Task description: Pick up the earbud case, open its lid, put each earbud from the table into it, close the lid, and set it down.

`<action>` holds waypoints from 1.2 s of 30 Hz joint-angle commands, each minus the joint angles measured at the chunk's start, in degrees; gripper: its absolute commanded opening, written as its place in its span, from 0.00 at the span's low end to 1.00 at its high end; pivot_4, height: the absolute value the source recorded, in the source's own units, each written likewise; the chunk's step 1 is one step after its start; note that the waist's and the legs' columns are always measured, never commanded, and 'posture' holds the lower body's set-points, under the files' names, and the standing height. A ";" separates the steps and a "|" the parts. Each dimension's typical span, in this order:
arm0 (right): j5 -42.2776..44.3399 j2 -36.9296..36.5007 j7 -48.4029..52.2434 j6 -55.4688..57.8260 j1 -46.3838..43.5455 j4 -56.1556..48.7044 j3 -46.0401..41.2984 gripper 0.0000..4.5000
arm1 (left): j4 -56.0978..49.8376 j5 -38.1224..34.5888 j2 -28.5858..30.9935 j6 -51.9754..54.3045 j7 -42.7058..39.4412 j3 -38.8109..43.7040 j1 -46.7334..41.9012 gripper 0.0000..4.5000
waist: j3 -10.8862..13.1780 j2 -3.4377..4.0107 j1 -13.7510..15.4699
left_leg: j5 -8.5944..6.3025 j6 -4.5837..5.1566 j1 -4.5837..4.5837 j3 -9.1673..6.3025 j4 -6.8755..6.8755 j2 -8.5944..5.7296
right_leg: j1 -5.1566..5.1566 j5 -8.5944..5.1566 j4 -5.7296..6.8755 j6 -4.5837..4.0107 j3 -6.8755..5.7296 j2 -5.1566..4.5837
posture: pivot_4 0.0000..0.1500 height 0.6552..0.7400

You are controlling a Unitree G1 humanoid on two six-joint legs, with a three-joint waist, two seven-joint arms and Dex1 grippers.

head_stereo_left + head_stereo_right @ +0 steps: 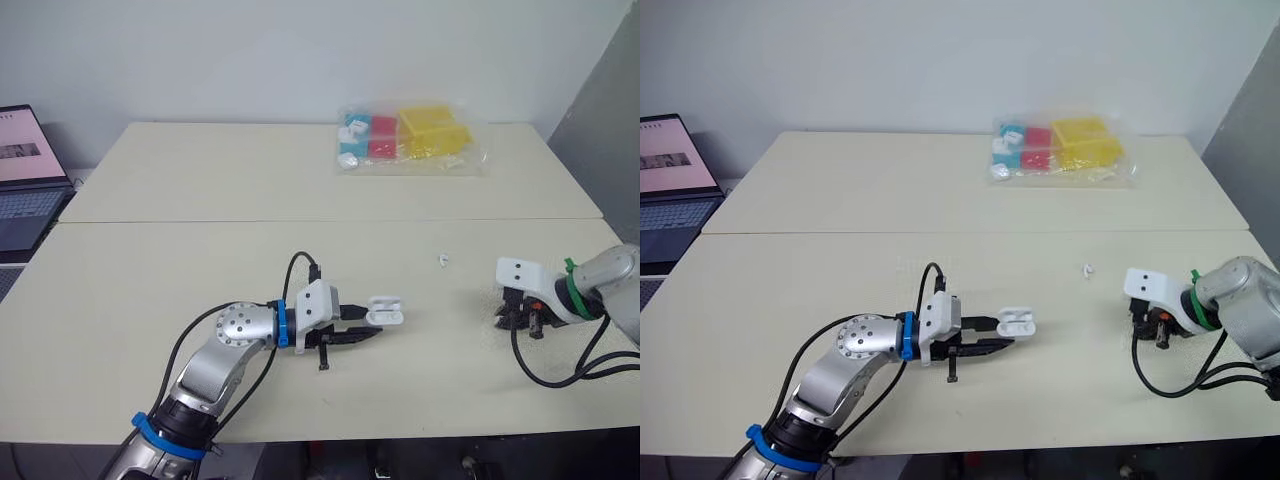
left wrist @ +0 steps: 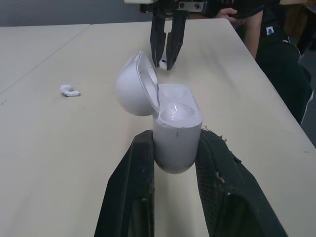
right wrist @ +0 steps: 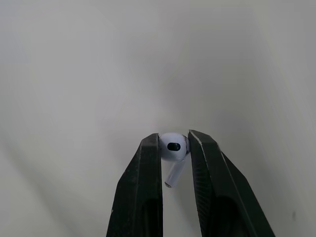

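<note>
The white earbud case (image 1: 385, 310) is pinched at its base by my left gripper (image 1: 372, 325), just above the table's middle front. Its lid stands open, hinged back, in the left wrist view (image 2: 175, 126). One white earbud (image 3: 173, 146) is clamped between the fingertips of my right gripper (image 3: 174, 148), its stem hanging down. That gripper (image 1: 515, 318) points down close to the table at the right, apart from the case. A second earbud (image 1: 442, 260) lies loose on the table between the two grippers, a little farther back.
A clear bag of coloured boxes (image 1: 410, 137) lies right of centre on the back table. A laptop (image 1: 25, 175) sits off the left edge. A seated person (image 2: 276, 49) is beside the table's front edge.
</note>
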 commanded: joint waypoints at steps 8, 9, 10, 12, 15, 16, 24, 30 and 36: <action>20.84 14.62 -14.70 12.27 -3.68 -19.56 -25.09 0.09 | 0.36 -2.36 -5.99 1.67 6.85 4.58 -3.96 0.17 | 0.01 -0.02 0.12 | 0.00 0.00 -0.01 -0.07 0.05 -0.01 | 0.06 0.02 0.04 0.03 0.03 -0.01 | 1.00 1.00; 21.93 17.66 -17.87 13.07 -3.90 -20.96 -26.23 0.09 | 0.57 -2.51 -6.94 2.16 8.33 5.20 -4.43 0.17 | 0.00 -0.03 0.07 | 0.00 0.00 -0.01 -0.09 0.05 -0.01 | 0.08 0.02 0.04 0.03 0.01 -0.01 | 1.00 1.00; 22.63 19.57 -20.10 13.68 -4.14 -21.70 -26.66 0.09 | 0.91 -2.60 -7.54 2.43 9.20 5.67 -4.81 0.17 | 0.00 -0.03 0.06 | 0.00 0.00 -0.01 -0.08 0.04 -0.01 | 0.09 0.02 0.04 0.03 0.03 0.00 | 1.00 1.00; 24.34 25.38 -24.92 11.98 -3.92 -23.16 -27.67 0.09 | 1.35 -3.00 -9.02 3.42 11.13 6.61 -6.17 0.17 | 0.00 -0.03 0.05 | 0.00 0.00 -0.01 -0.09 0.03 0.00 | 0.09 0.02 0.03 0.03 0.03 0.00 | 1.00 1.00; 24.97 33.24 -31.75 8.11 -2.58 -25.83 -27.26 0.09 | 1.58 -4.09 -10.69 5.44 13.01 7.60 -8.06 0.17 | 0.00 -0.03 0.05 | 0.01 0.00 -0.02 -0.09 0.03 -0.01 | 0.08 0.03 0.04 0.04 0.02 0.00 | 1.00 1.00; 24.96 36.11 -34.35 6.94 -2.06 -27.15 -26.67 0.09 | 1.30 -4.37 -11.01 6.06 13.24 7.74 -8.51 0.17 | 0.00 -0.03 0.06 | 0.01 0.00 -0.04 -0.09 0.04 -0.01 | 0.07 0.02 0.05 0.04 0.03 0.01 | 1.00 1.00; 19.97 44.52 -43.06 -4.05 3.78 -30.24 -18.17 0.09 | 1.05 -5.22 -10.45 7.87 12.49 8.28 -10.00 0.17 | -0.01 -0.02 0.00 | 0.01 0.00 -0.05 -0.11 0.01 -0.01 | 0.06 0.02 0.04 0.04 0.02 0.01 | 1.00 1.00; 14.57 45.29 -43.98 -15.45 9.53 -27.63 -13.28 0.09 | 0.64 -6.17 -10.09 9.70 12.51 8.86 -10.91 0.17 | -0.01 -0.03 -0.01 | 0.01 0.00 -0.02 -0.09 0.03 -0.02 | 0.08 0.02 0.05 0.04 0.02 0.02 | 1.00 1.00; 13.20 45.74 -44.40 -20.05 9.77 -23.14 -12.66 0.09 | -0.15 -7.01 -9.47 10.63 12.23 9.02 -10.62 0.17 | -0.01 -0.03 -0.05 | 0.01 0.00 0.00 -0.11 0.02 0.00 | 0.09 0.02 0.05 0.03 0.02 0.04 | 1.00 1.00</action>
